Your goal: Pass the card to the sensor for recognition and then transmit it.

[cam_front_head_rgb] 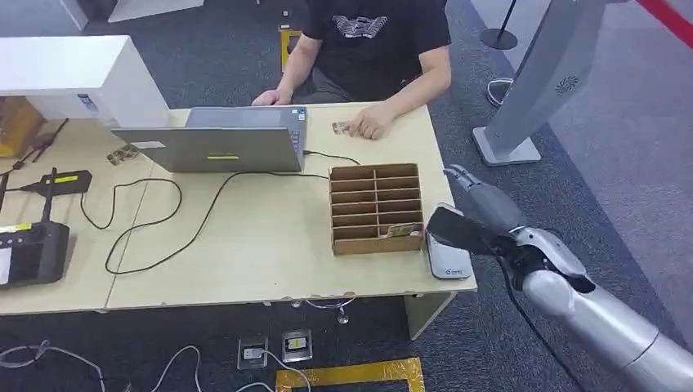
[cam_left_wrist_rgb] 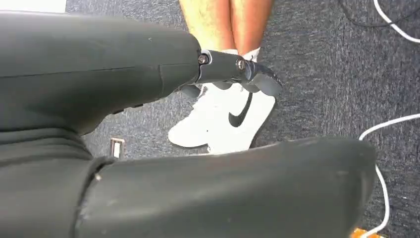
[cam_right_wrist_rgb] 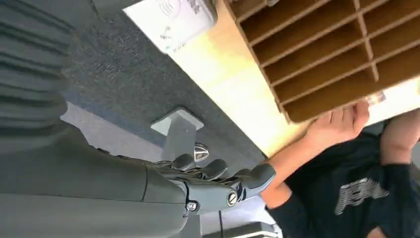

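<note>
One right hand (cam_front_head_rgb: 478, 214) hangs off the bench's (cam_front_head_rgb: 270, 253) right edge, beside the white sensor pad (cam_front_head_rgb: 448, 260), which lies flat at the near right corner; fingers loosely curled, nothing in them in the right wrist view (cam_right_wrist_rgb: 218, 181), and no contact with the pad. Left hand (cam_left_wrist_rgb: 233, 72) hangs low over dark carpet, fingers stretched open, holding nothing, near a person's white shoe (cam_left_wrist_rgb: 225, 116). Just left of the pad stands a cardboard divider box (cam_front_head_rgb: 376, 207), one small item resting in its nearest right compartment. Black cable (cam_front_head_rgb: 176, 216) runs across the benchtop to an open laptop (cam_front_head_rgb: 214, 147) further back. At the far edge, a seated person's hand (cam_front_head_rgb: 369, 125) rests on the bench, touching the card (cam_front_head_rgb: 341, 127).
</note>
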You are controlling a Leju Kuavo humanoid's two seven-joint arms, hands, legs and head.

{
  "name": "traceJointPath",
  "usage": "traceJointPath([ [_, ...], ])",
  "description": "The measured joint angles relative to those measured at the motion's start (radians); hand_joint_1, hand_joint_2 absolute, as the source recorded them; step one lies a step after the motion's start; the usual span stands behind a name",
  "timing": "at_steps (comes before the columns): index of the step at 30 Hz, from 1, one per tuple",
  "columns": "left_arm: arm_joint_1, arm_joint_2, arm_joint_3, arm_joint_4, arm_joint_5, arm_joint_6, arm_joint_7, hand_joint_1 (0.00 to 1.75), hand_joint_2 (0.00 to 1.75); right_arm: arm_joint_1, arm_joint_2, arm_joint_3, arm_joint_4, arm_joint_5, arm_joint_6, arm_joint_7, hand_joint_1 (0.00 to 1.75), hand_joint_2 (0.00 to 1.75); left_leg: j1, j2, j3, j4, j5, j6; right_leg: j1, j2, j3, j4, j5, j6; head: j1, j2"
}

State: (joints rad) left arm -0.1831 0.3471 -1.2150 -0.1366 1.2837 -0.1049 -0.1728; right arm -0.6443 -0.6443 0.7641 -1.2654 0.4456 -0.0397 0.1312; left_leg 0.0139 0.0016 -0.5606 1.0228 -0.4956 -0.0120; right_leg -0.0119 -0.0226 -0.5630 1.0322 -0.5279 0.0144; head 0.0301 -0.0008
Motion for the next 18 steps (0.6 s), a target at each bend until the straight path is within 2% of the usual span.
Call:
traceJointPath([
  [2, 0.000, -0.003, 0.003, 0.000, 0.015, 0.000, 0.001, 0.00, 0.00, 0.011, -0.011, 0.014, -0.020, 0.033, -0.023, -0.002, 0.00, 1.75, 0.000, 0.000, 0.000, 0.000, 0.000, 0.000, 0.000, 0.000, 0.000, 0.000, 0.000, 0.000, 0.000, 0.000],
  [6, 0.001, -0.013, 0.019, 0.000, 0.018, 0.000, 0.004, 0.00, 0.00, 0.063, -0.014, 0.036, -0.032, 0.135, -0.134, -0.013, 0.00, 1.75, 0.000, 0.000, 0.000, 0.000, 0.000, 0.000, 0.000, 0.000, 0.000, 0.000, 0.000, 0.000, 0.000, 0.000],
  [9, 0.001, -0.018, 0.022, 0.000, 0.014, 0.000, 0.003, 0.00, 0.00, 0.105, -0.005, 0.053, -0.032, 0.204, -0.188, -0.017, 0.00, 1.75, 0.000, 0.000, 0.000, 0.000, 0.000, 0.000, 0.000, 0.000, 0.000, 0.000, 0.000, 0.000, 0.000, 0.000],
  [18, 0.001, -0.025, 0.024, 0.000, 0.008, 0.000, 0.004, 0.00, 0.00, 0.145, 0.018, 0.095, -0.031, 0.243, -0.191, -0.003, 0.00, 1.75, 0.000, 0.000, 0.000, 0.000, 0.000, 0.000, 0.000, 0.000, 0.000, 0.000, 0.000, 0.000, 0.000, 0.000],
])
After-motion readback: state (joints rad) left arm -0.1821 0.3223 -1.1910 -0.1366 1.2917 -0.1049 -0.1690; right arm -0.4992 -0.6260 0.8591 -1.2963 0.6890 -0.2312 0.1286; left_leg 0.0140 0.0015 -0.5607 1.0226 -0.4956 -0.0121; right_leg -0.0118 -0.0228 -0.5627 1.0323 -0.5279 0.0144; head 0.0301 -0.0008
